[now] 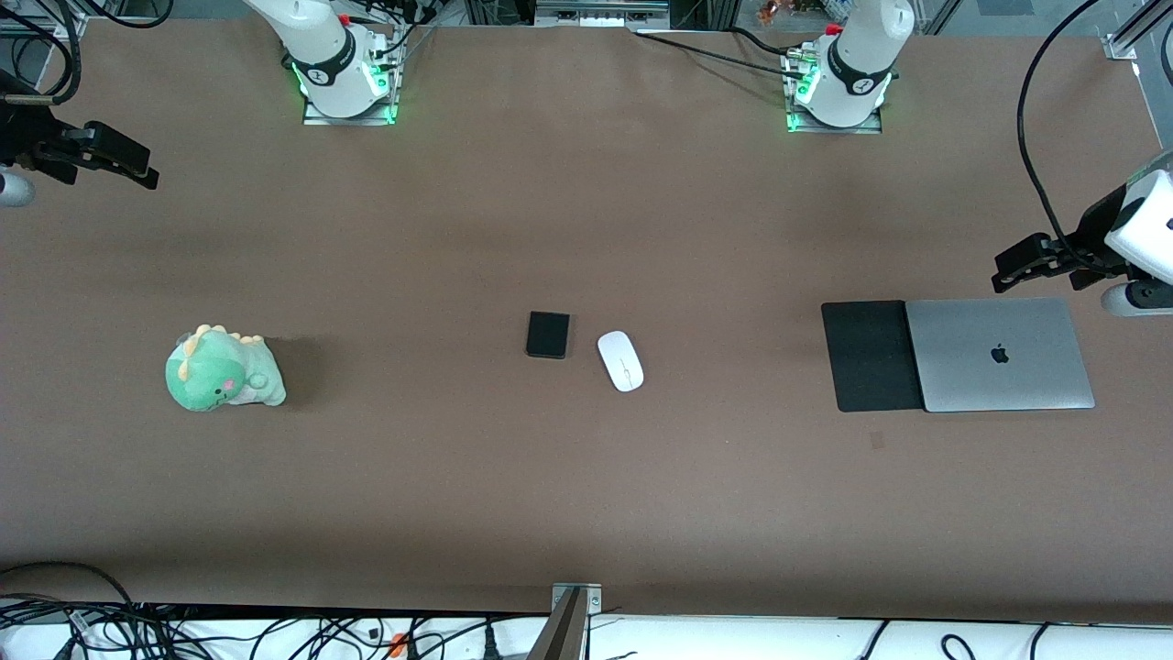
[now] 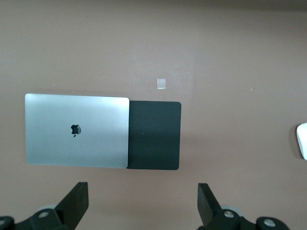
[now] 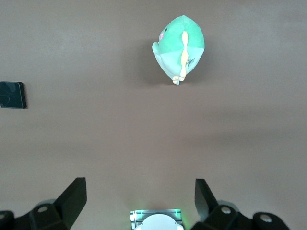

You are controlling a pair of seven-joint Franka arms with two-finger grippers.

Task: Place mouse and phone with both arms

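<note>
Cut off: the left arm's black two-finger gripper (image 1: 1008, 270) sat at the frame edge of the front view, its white wrist partly out of frame; the right arm's black two-finger gripper (image 1: 137, 170) was likewise clipped at the other edge, only black fingers, cable and a bit of white wrist showing.
Partly seen: in the left wrist view only a white sliver of the mouse (image 2: 302, 140) showed at the border; in the right wrist view the phone (image 3: 11, 95) was clipped by the edge.
Mouse: a small smooth white oval computer mouse (image 1: 620, 360) with a thin centre line, lying flat on the matte brown table (image 1: 586, 495) near its middle.
Phone: a small flat black rectangle with rounded corners (image 1: 548, 335), just beside the mouse toward the right arm's end, not touching it.
Pad and laptop: a flat black rectangular mouse pad (image 1: 869, 356) with a closed silver aluminium laptop (image 1: 999, 355) overlapping one edge — both toward the left arm's end.
Toy: a soft green plush dinosaur with pale yellow spikes (image 1: 223, 368), toward the right arm's end.
Left gripper: fingers spread wide, holding nothing, up in the air over the table by the laptop — well apart from the mouse.
Right gripper: fingers spread wide, empty, over the table's end near the plush, well apart from the phone.
</note>
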